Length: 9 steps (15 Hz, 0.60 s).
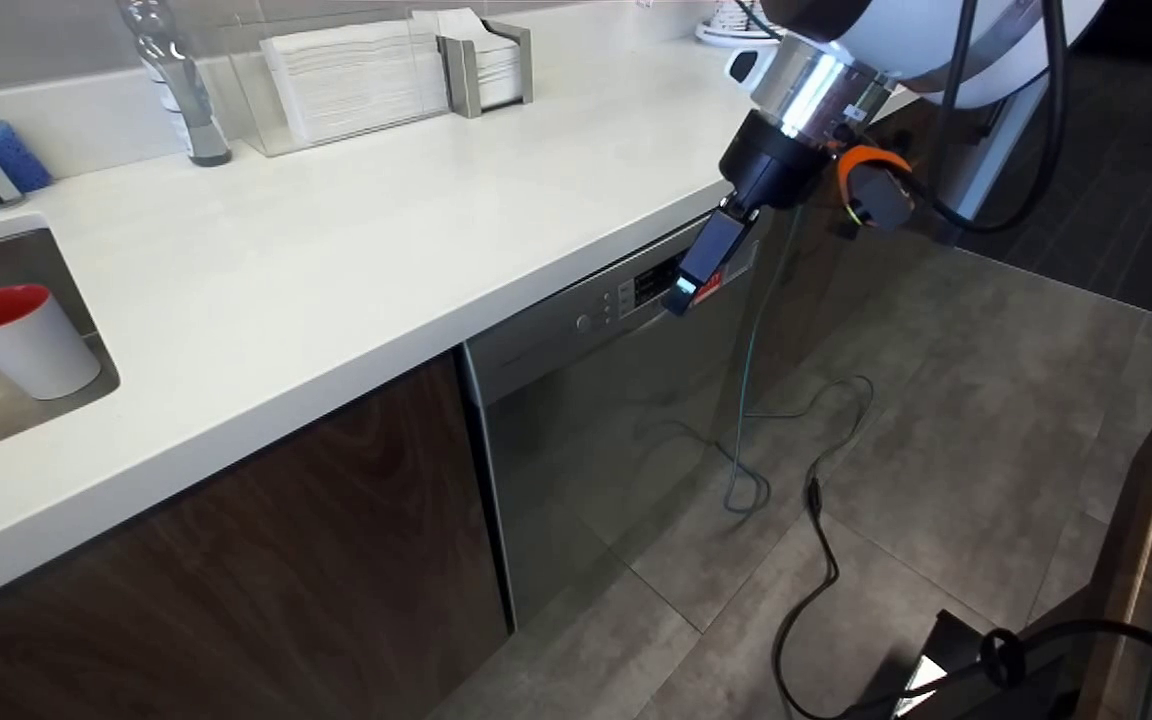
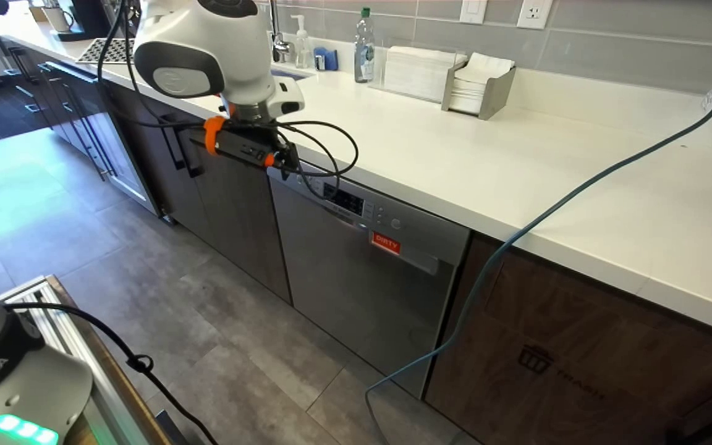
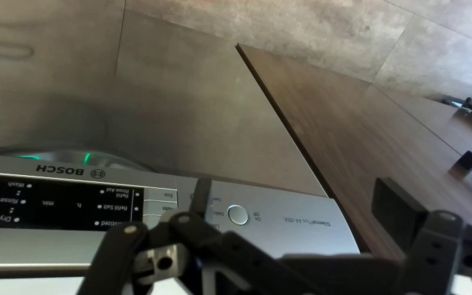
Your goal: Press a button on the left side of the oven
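Off the surface's (image 2: pixel 405 142) front edge, the gripper (image 3: pixel 295 190) is holding its fingers (image 3: pixel 399 214) apart; aiming one tip squarely at the dishwasher's (image 2: pixel 362 284) On/Off button (image 3: pixel 237 215) is looking wisest.

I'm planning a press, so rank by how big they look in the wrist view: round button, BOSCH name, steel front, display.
1. Steel front
2. Display
3. BOSCH name
4. Round button

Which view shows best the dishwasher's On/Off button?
The wrist view: the On/Off button is large, label readable upside down. In an exterior view the button is small; in an exterior view, on the dishwasher, unclear.
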Each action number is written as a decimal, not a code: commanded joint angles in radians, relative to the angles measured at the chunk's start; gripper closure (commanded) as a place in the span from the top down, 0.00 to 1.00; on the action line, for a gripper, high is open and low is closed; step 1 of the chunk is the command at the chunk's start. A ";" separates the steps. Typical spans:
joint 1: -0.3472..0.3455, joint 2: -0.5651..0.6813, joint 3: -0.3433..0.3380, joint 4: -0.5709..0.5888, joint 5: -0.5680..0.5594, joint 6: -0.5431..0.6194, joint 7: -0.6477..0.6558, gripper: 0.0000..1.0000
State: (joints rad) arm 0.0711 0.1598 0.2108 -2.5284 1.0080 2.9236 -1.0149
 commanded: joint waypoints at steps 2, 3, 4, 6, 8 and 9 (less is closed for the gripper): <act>-0.004 0.083 0.033 0.055 0.131 0.075 -0.075 1.00; -0.001 0.103 0.040 0.066 0.150 0.096 -0.074 1.00; 0.001 0.123 0.046 0.077 0.166 0.115 -0.073 1.00; 0.004 0.164 0.059 0.100 0.187 0.160 -0.070 1.00; -0.002 0.205 0.078 0.129 0.207 0.206 -0.076 1.00; -0.002 0.228 0.085 0.143 0.213 0.233 -0.073 1.00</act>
State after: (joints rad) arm 0.0725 0.3052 0.2681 -2.4510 1.1633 3.0781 -1.0538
